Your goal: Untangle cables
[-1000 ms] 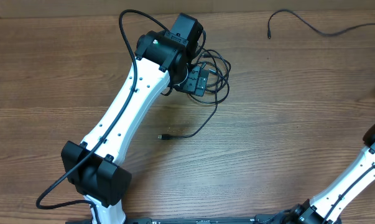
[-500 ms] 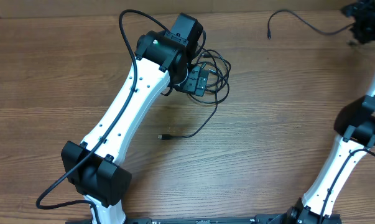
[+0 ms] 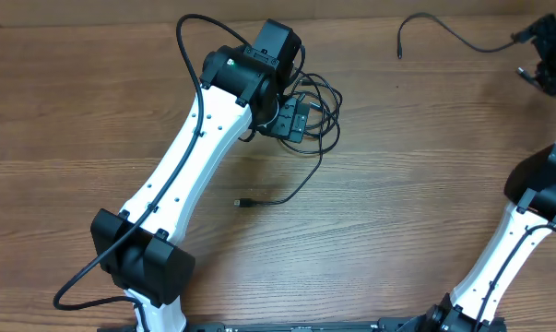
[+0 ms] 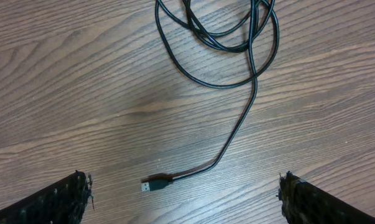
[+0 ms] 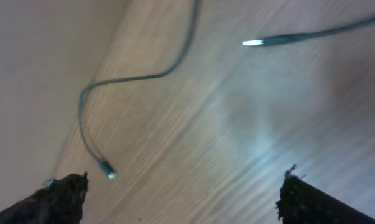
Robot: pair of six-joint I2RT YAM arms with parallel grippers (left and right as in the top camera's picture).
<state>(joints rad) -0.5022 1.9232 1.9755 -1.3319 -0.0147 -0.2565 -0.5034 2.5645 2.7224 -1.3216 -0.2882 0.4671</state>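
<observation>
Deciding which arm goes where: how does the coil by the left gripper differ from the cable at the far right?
The coil is bunched in overlapping loops; the far cable lies as one open strand. The coil sits beside the left gripper; the far cable runs toward the right gripper. Both are thin, black and end in a small plug.
</observation>
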